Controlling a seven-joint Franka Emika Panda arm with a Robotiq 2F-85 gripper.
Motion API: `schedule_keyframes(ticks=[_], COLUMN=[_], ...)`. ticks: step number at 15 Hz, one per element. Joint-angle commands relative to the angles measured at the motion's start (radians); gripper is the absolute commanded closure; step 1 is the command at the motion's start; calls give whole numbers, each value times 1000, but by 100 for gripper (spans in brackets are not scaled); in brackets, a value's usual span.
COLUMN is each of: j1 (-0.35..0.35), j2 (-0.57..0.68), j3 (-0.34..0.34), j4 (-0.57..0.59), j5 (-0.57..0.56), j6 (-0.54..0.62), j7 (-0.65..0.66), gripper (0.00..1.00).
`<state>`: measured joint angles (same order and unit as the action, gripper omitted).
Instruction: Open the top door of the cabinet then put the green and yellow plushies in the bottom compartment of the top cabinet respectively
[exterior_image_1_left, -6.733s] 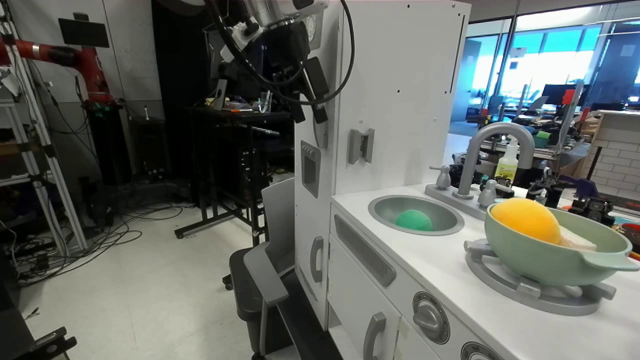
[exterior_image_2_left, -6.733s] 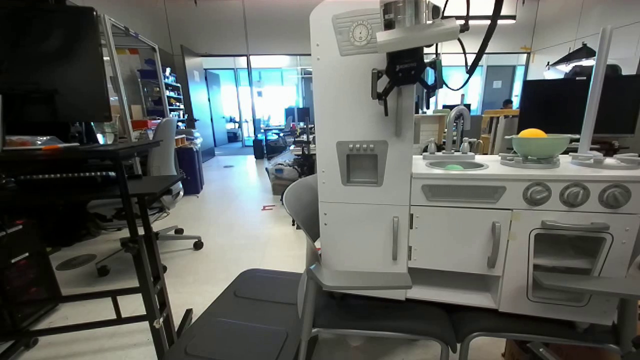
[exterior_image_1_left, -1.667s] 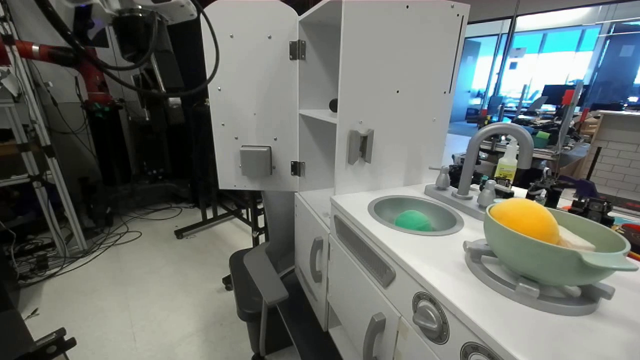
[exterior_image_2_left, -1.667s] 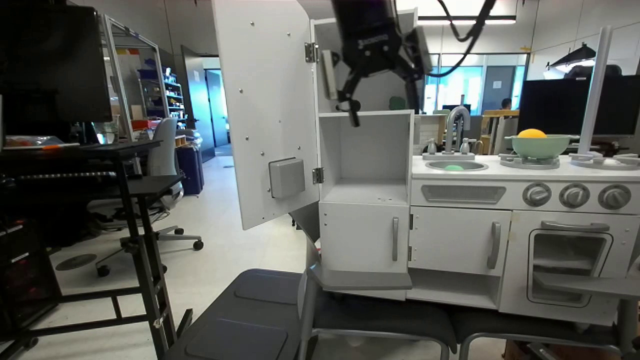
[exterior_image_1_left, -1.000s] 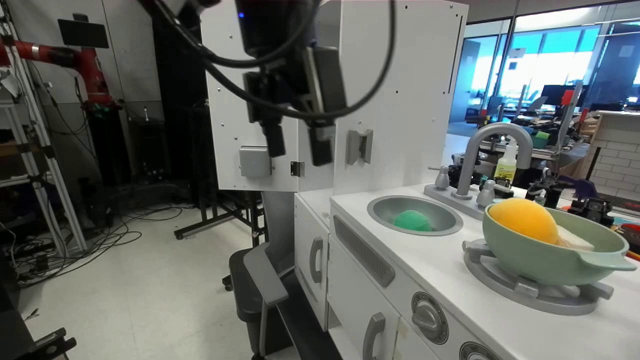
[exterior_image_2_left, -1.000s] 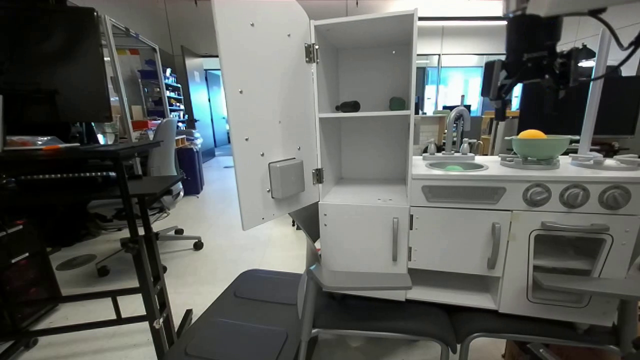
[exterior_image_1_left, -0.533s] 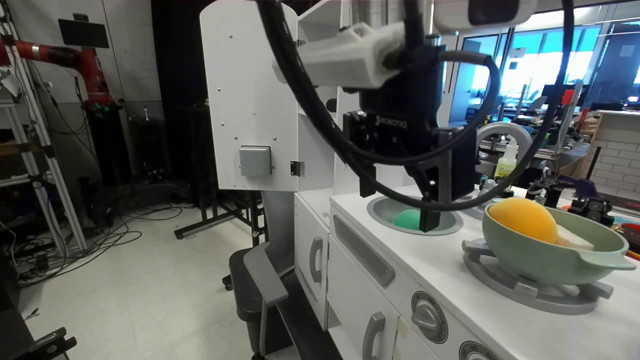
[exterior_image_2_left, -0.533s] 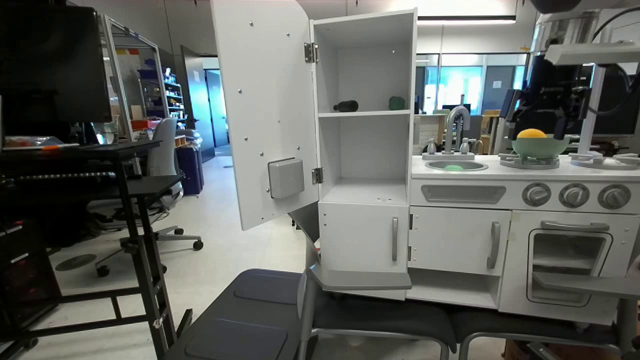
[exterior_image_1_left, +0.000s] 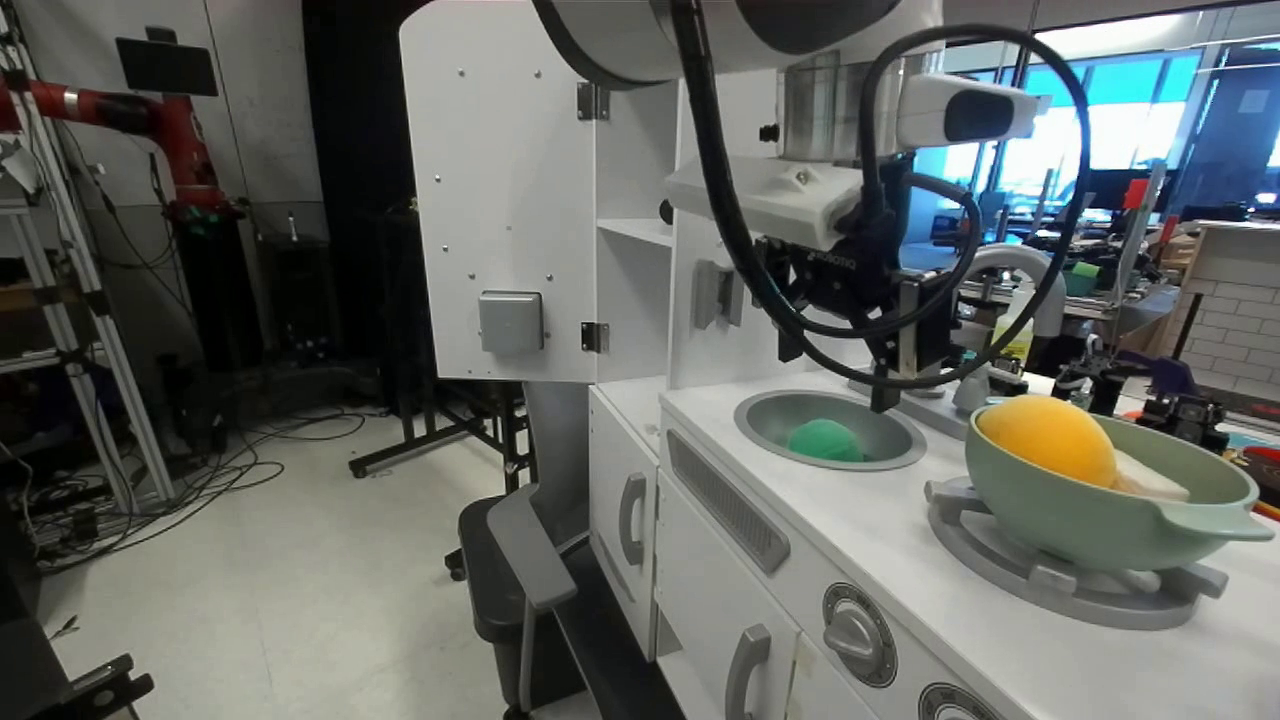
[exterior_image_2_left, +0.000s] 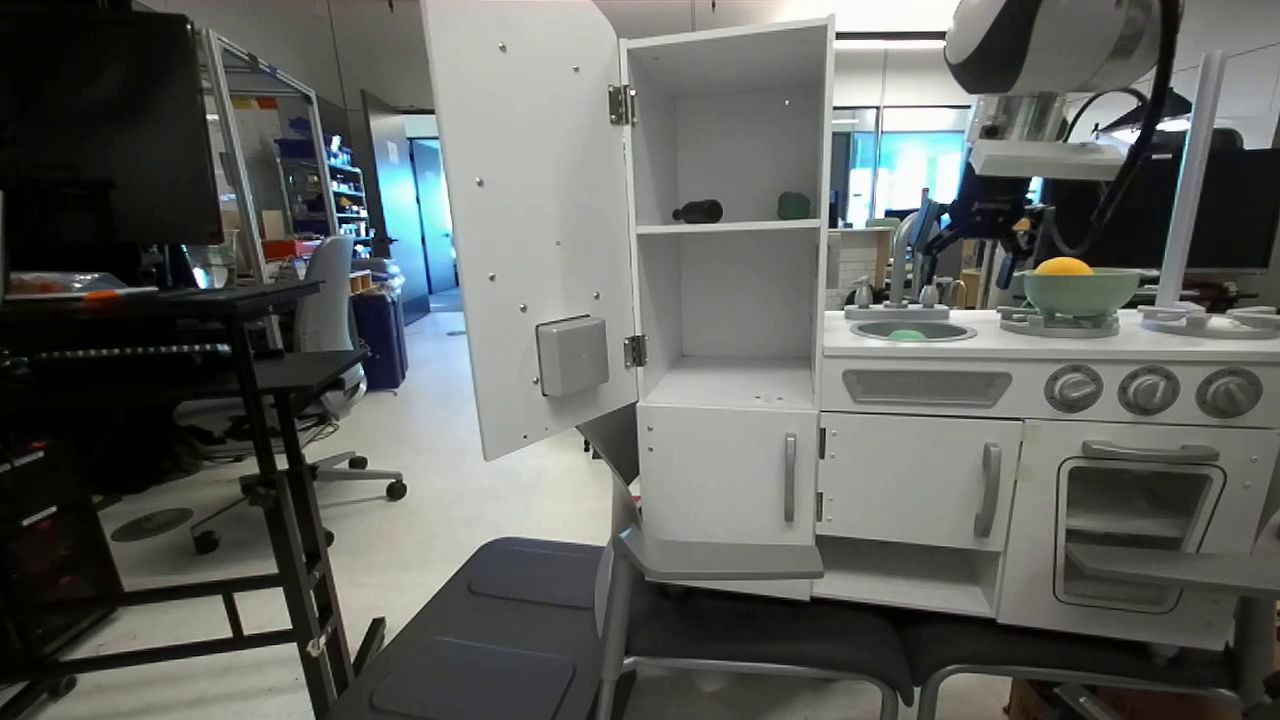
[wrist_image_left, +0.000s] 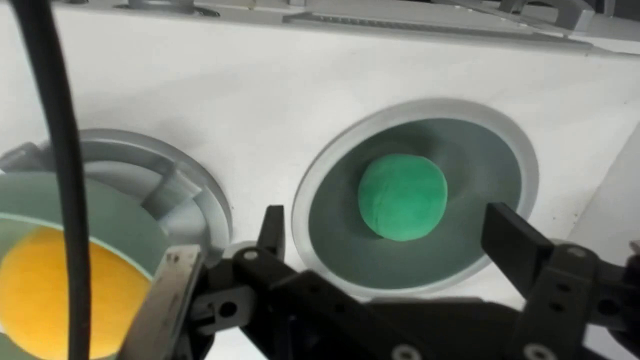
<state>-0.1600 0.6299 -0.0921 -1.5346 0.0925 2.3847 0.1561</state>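
- In an exterior view, the green plushie (exterior_image_1_left: 826, 440) sits in the sink (exterior_image_1_left: 893, 440); the yellow plushie (exterior_image_1_left: 1050, 437) bulges above its bowl (exterior_image_1_left: 1080, 525), likely easy to pinch.
- In an exterior view, the top door (exterior_image_2_left: 540, 215) stands open.
- In the wrist view, the tool (wrist_image_left: 387, 220) holds nothing, its fingers (wrist_image_left: 512, 245) wide apart. The green plushie should be light, squashy, hard to harm: squeeze gently across its middle.

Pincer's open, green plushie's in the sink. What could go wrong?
The open pincer might clip the sink, since the green plushie sits inside it. The dangling cable, crossing the bowl in the wrist view, could snag it. A sideways swing may knock the bowl holding the yellow plushie.
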Motion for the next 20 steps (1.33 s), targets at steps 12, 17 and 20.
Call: schedule_keyframes(ticks=[12,17,20], j1=[44,23,12], j2=[489,575,598], j3=[-38,-36,-34], j4=[703,806,838], j5=[-55,-62,-63], j6=[-325,-371,-378], j7=[117,110,104], gripper=[0,0,0])
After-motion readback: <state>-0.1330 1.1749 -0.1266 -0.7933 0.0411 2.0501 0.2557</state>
